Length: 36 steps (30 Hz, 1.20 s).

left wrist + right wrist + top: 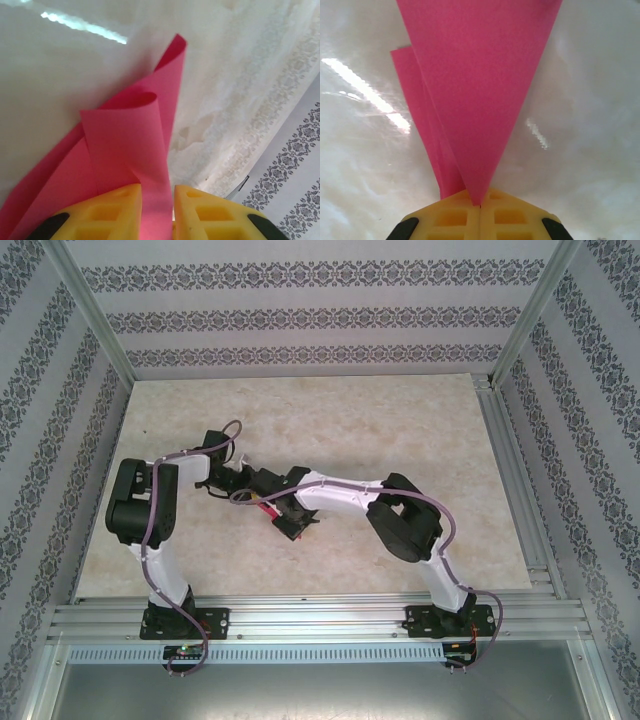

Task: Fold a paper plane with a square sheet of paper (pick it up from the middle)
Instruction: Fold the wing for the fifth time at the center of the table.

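Paper [475,90] of bright pink colour, already creased into several layers, is held between the two arms near the middle of the pale table [350,420], a little to the left side. From the top camera only a small pink piece [267,507] shows under the black wrists, so I cannot tell whether it touches the table or hangs just above it.

The right gripper [480,201] has its yellow fingers [450,217] pressed together, and the narrow point of a triangular flap goes into the line between them. The flap becomes wider away from the fingers. A second layer shows behind it on the left.

The left gripper [157,192] has its jaws a little apart, with a strip of the paper [125,145] filling the gap between the yellow fingers [112,212] (it seems loose, not yet clamped). Above them the strip curls over into a soft roll, and another layer rises to a corner further up.

From above, the left gripper [252,483] and the right gripper [290,522] are just beside each other.
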Tool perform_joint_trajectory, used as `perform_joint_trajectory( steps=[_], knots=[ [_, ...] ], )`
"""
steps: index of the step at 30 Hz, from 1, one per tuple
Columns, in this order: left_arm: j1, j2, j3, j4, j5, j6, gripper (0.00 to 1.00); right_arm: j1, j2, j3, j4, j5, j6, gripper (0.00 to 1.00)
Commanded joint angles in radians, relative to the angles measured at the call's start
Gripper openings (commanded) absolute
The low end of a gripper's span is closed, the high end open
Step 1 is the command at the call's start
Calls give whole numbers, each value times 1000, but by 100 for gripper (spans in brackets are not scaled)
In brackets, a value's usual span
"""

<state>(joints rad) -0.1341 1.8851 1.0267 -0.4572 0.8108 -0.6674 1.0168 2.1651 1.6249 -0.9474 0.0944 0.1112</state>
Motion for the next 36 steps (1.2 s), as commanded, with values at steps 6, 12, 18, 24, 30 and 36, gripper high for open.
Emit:
perform_joint_trajectory(
  steps=[6,12,18,24,30,36],
  knots=[
    [-13,41,37,10,2,13,25,79,80,78,-42,211,74,5],
    [-12,43,50,-20,-40,29,22,125,140,122,-105,317,207,7],
    [-10,34,63,-51,-57,46,21,137,160,148,-128,363,224,11],
    [-10,47,64,-54,-50,57,21,169,190,179,-164,388,254,14],
    [-10,37,65,-76,-60,73,20,132,-12,100,-72,310,272,34],
    [-9,31,67,-93,-63,84,20,39,-308,-234,232,82,317,43]
  ],
)
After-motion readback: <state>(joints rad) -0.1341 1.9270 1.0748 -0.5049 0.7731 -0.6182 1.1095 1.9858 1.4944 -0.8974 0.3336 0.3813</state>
